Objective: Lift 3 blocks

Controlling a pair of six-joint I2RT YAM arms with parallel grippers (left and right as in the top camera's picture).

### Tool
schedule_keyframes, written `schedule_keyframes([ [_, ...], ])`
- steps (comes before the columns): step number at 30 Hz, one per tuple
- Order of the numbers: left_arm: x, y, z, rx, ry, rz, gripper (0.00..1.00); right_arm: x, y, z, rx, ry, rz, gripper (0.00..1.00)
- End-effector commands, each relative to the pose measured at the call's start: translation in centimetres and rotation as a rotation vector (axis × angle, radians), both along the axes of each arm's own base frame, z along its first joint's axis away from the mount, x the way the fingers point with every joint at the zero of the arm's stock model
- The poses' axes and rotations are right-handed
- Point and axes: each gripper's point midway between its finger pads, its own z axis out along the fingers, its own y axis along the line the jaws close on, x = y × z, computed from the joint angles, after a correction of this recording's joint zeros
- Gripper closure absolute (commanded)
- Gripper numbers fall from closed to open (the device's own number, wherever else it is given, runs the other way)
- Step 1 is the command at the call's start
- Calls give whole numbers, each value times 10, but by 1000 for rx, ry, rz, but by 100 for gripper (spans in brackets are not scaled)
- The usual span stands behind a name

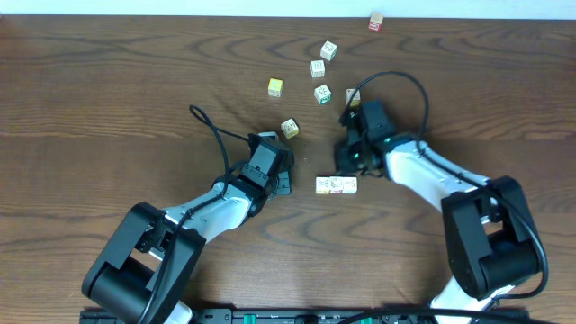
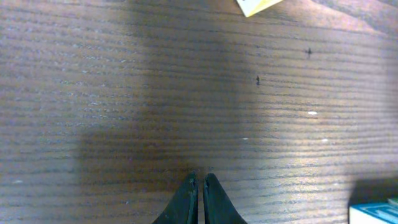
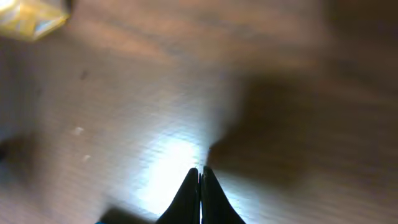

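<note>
Three tiny whitish blocks (image 1: pixel 337 184) with reddish marks lie side by side in a short row on the wooden table, between my two grippers. My left gripper (image 1: pixel 280 183) sits just left of the row, apart from it. In the left wrist view it (image 2: pixel 199 177) is shut on nothing over bare wood, and a pale edge of the blocks (image 2: pixel 373 211) shows at the bottom right. My right gripper (image 1: pixel 346 164) hangs just above the row's right end. Its wrist view shows it (image 3: pixel 199 169) shut on nothing, close over the wood.
Several loose printed cubes (image 1: pixel 318 68) lie scattered behind the grippers. Among them are a plain yellow cube (image 1: pixel 275 86) and a yellowish one (image 1: pixel 289 128), seen also as the cube (image 2: pixel 258 5) in the left wrist view. A reddish-brown cube (image 1: pixel 376 22) sits at the far edge.
</note>
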Motion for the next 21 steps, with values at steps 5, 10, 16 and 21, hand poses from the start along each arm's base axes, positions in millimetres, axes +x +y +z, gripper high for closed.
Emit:
schedule_keyframes([
  [5,-3,3,-7,48,8,-64,92,12,-68,4,-70,64,-137,99],
  [10,0,-18,2,-41,-20,-139,93,-16,-94,-5,-101,202,-187,99],
  [16,-2,-34,8,-102,-27,-187,93,-62,-76,-16,-72,363,-131,99],
  [21,-10,-43,7,-102,-19,-215,93,-74,-52,-22,-47,372,-77,99],
])
